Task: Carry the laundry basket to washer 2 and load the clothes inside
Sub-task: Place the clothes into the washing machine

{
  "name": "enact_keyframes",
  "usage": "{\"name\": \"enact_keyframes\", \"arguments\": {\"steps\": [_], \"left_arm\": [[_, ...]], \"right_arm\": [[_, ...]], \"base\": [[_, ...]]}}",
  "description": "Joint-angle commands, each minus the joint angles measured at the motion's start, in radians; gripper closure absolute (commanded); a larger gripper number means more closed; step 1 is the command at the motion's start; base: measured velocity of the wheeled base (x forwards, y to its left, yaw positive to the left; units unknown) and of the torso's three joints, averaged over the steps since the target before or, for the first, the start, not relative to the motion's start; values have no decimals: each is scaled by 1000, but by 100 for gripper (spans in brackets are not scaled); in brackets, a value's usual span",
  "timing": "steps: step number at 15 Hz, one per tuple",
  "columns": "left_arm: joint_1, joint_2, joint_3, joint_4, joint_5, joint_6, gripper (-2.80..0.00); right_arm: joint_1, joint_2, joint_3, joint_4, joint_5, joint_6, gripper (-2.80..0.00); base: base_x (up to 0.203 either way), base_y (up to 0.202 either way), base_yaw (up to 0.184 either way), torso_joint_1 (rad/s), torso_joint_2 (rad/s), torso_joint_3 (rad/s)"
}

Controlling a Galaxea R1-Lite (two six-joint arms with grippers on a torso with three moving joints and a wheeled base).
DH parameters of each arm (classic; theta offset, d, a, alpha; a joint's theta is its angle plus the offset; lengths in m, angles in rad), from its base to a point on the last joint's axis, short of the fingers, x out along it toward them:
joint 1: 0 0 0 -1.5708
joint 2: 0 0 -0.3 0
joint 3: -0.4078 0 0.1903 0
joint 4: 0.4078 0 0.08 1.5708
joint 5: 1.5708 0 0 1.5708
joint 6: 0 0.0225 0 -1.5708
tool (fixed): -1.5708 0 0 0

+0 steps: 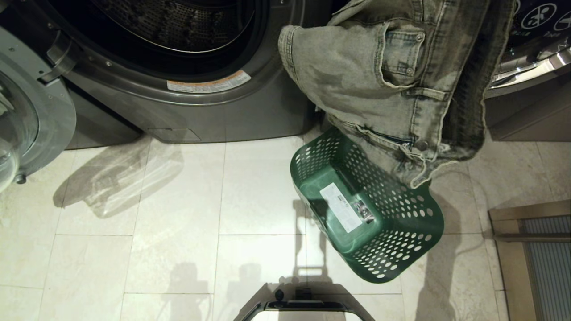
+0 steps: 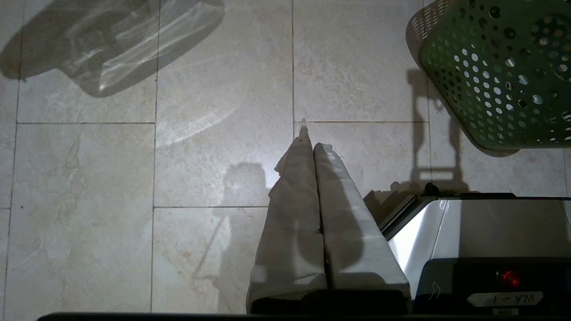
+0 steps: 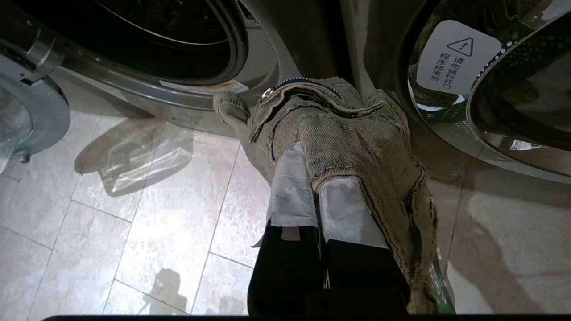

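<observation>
The open washer (image 1: 178,67), drum dark, is seen at eleven o'clock in the head view. Jeans (image 1: 392,89) are gripped in the closed right hand (image 3: 317,187), hung at one o'clock above the green laundry basket (image 1: 392,240). A white label (image 1: 341,207), unreadable, is stuck to the basket. The left hand (image 2: 312,147) is pressed shut, empty, over bare floor (image 1: 169,214).

- The jeans (image 1: 392,84) are faded grey-green denim with darker seams and dull metal rivets.
- The laundry basket (image 1: 379,223) is dark green, dotted all over with round holes, and carries a white label.
- The washer (image 1: 187,107) is dark grey.
- The floor (image 1: 169,214) is pale cream tile.
</observation>
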Motion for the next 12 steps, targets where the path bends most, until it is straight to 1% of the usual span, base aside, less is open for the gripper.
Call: {"name": "enact_keyframes", "arguments": {"steps": [1,7,11,12], "left_arm": [[0,-2,2,0,0,0,0],[0,-2,2,0,0,1,0],[0,-2,2,0,0,1,0],[0,-2,2,0,0,1,0]], "right_arm": [[-1,5,0,3,-5,1,0],[-1,3,4,5,-41,4,0],[-1,0,20,5,-42,7,0],[-1,2,22,5,-42,7,0]], "base": [[0,0,0,0,0,0],[0,0,0,0,0,0],[0,0,0,0,0,0],[-1,98,-5,6,7,2]]}}
